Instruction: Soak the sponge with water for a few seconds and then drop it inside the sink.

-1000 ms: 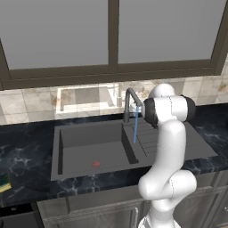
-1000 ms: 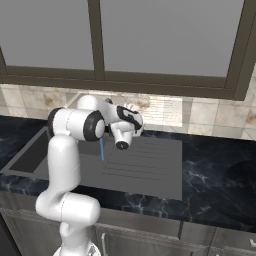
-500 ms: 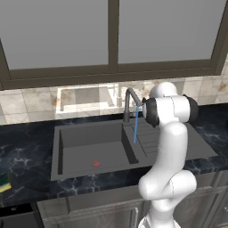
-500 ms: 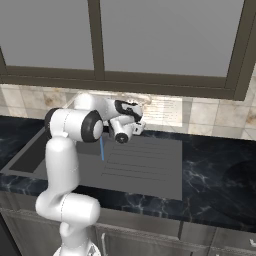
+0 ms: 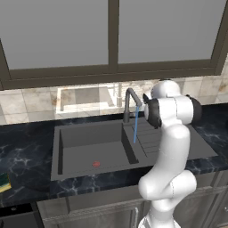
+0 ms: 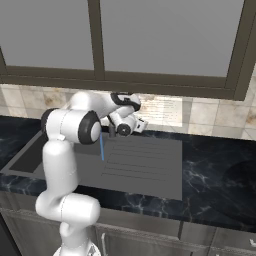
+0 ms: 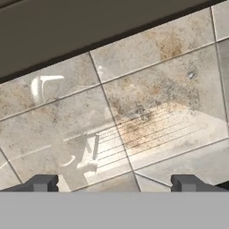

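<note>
The sponge (image 5: 3, 181), yellow and green, lies on the black countertop at the far left edge, well away from the arm. The sink (image 5: 71, 133) is a dark grey basin with a red drain mark (image 5: 96, 164). Water (image 5: 135, 129) runs in a thin blue stream from the dark faucet (image 5: 130, 95) down to the basin's right edge; the water (image 6: 102, 148) also shows beside the arm. My gripper (image 6: 141, 123) is raised above the drainboard to the right of the faucet and points at the tiled wall. Its fingertips (image 7: 43, 182) stand wide apart, so the gripper (image 7: 114, 183) is open and holds nothing.
A ribbed drainboard (image 6: 145, 162) lies right of the basin. Beige wall tiles (image 7: 147, 112) and a dark window frame (image 5: 113, 71) stand close behind the sink. Marbled black countertop (image 6: 220, 170) stretches to both sides.
The hand has lifted slightly and turned more toward the back wall. The water keeps running and the sponge has not moved.
</note>
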